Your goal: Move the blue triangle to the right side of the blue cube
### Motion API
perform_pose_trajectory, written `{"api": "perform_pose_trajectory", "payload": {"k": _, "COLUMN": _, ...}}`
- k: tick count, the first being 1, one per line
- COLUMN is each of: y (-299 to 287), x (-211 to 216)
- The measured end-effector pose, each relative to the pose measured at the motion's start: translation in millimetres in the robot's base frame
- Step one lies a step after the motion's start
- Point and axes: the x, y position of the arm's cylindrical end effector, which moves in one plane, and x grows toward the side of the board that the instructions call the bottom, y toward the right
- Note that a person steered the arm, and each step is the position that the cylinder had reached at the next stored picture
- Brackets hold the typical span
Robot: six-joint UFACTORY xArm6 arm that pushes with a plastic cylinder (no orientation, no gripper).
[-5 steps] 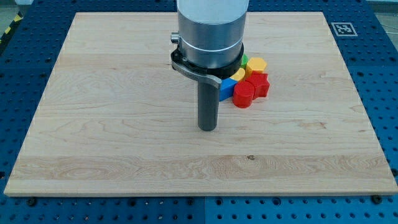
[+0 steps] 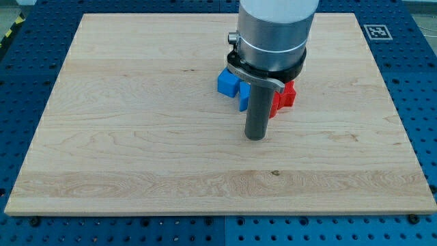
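My tip [image 2: 255, 137] rests on the wooden board [image 2: 136, 123], just below the cluster of blocks. A blue cube [image 2: 227, 81] sits up and to the tip's left. A second blue block [image 2: 244, 98], likely the blue triangle, touches the cube's lower right and lies just left of the rod, partly hidden by it. Red blocks [image 2: 284, 98] show just right of the rod. The arm's body hides the rest of the cluster.
The board's edges run around a blue perforated table [image 2: 423, 82]. A black-and-white marker [image 2: 377, 31] is at the board's top right corner. Other blocks of the cluster are hidden behind the arm.
The arm and tip have moved to the view's right. The blue cube, hidden before, now shows at the arm's left. The yellow and green blocks are now hidden.
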Motion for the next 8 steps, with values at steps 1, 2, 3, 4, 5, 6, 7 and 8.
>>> {"api": "perform_pose_trajectory", "payload": {"k": 1, "y": 0.0, "x": -18.3}}
{"api": "perform_pose_trajectory", "payload": {"k": 2, "y": 0.0, "x": -40.5}}
{"api": "perform_pose_trajectory", "payload": {"k": 3, "y": 0.0, "x": -54.9}}
{"api": "perform_pose_trajectory", "payload": {"k": 4, "y": -9.5, "x": -54.9}}
{"api": "perform_pose_trajectory", "payload": {"k": 5, "y": -9.6, "x": -54.9}}
{"api": "perform_pose_trajectory", "payload": {"k": 6, "y": -9.6, "x": -55.2}}
{"api": "perform_pose_trajectory", "payload": {"k": 7, "y": -4.0, "x": -56.2}}
{"api": "perform_pose_trajectory", "payload": {"k": 8, "y": 0.9, "x": -56.2}}
